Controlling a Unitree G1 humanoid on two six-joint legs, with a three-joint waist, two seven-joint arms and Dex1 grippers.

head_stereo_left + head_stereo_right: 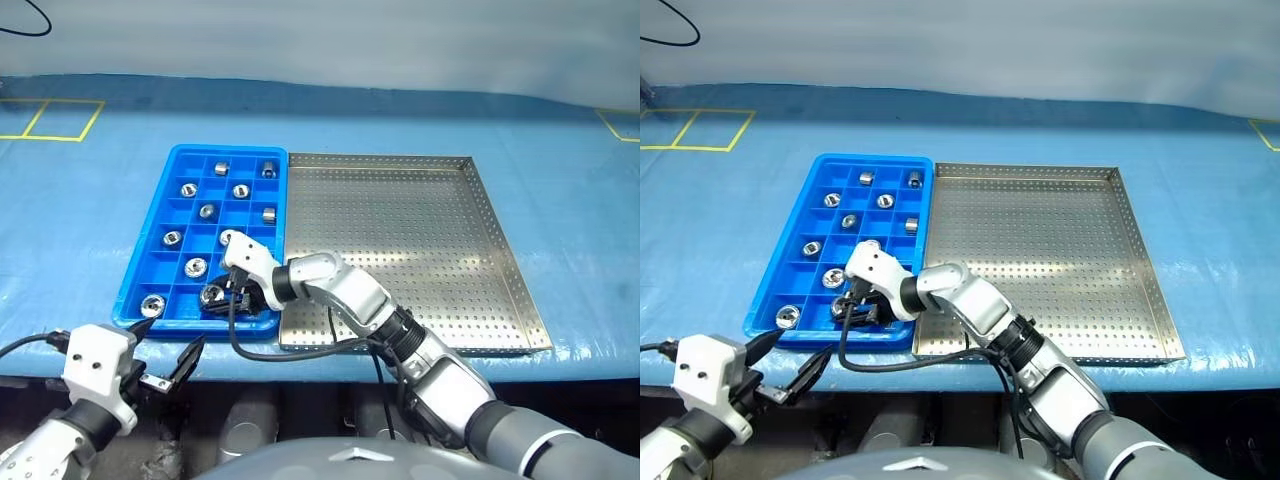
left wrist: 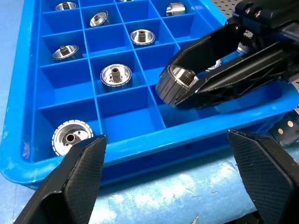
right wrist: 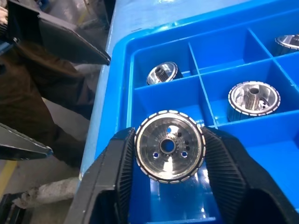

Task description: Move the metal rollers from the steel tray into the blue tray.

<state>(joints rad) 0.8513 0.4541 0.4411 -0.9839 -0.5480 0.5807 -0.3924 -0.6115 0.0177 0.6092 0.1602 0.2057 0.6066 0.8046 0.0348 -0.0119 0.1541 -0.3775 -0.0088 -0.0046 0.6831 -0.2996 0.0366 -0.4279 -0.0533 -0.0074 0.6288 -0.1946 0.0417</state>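
The blue tray (image 1: pixel 228 149) lies left of the steel tray (image 1: pixel 400 250), whose perforated floor is bare. Several metal rollers (image 1: pixel 207 211) sit one to a cell in the blue tray. My right gripper (image 1: pixel 222 297) reaches over the tray's near row, opening around one more roller (image 3: pixel 169 147). In the right wrist view both black fingers (image 3: pixel 119 172) flank the roller's rim at a near cell. The left wrist view has that roller (image 2: pixel 172 86) between the fingers at the tray's near row. My left gripper (image 1: pixel 172 348) stands open at the table's near edge, just in front of the blue tray's near left corner.
A blue sheet covers the table (image 1: pixel 80 220). Yellow tape lines (image 1: pixel 60 120) mark its far left. A black cable (image 1: pixel 300 348) loops from my right wrist along the near rim of both trays. The table's front edge (image 1: pixel 560 365) runs under my arms.
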